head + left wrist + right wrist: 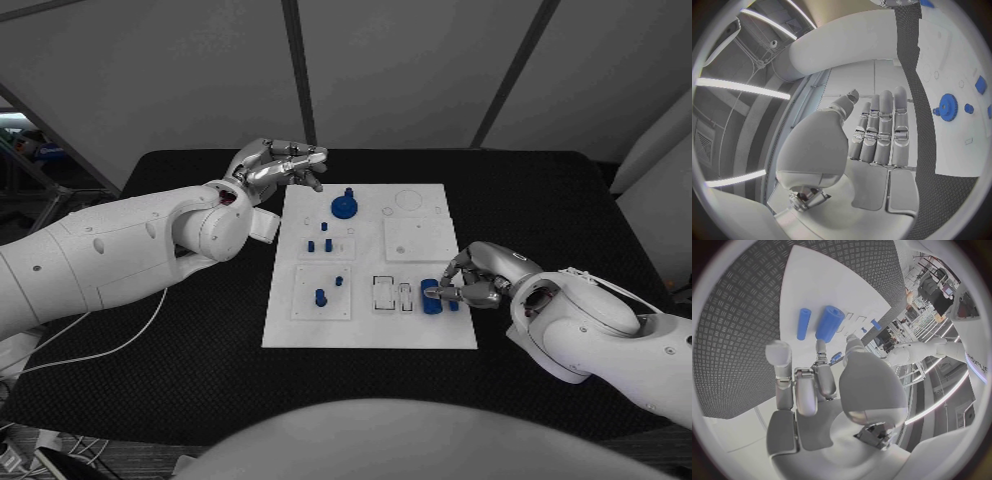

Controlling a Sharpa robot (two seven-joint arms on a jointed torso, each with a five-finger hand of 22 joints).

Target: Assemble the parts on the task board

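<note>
The white task board (369, 320) lies mid-table. A blue gear (345, 206) stands near its far edge, small blue pegs (326, 243) sit at its middle, and another peg (319, 297) stands in the near-left block. My left hand (277, 165) hovers over the board's far-left corner, fingers (882, 130) straight and holding nothing, with the gear (948, 106) beside it. My right hand (476, 277) hovers at the board's right edge, fingers curled beside a thick blue cylinder (431, 297). That cylinder (829, 323) lies next to a thin one (804, 323). A small blue bit (837, 357) shows between thumb and finger; whether it is pinched is unclear.
The black table (188, 370) has bare mat on both sides of the board and in front of it. A white cable (101, 340) runs off the near-left edge. Empty rectangular slots (384, 293) sit left of the thick cylinder.
</note>
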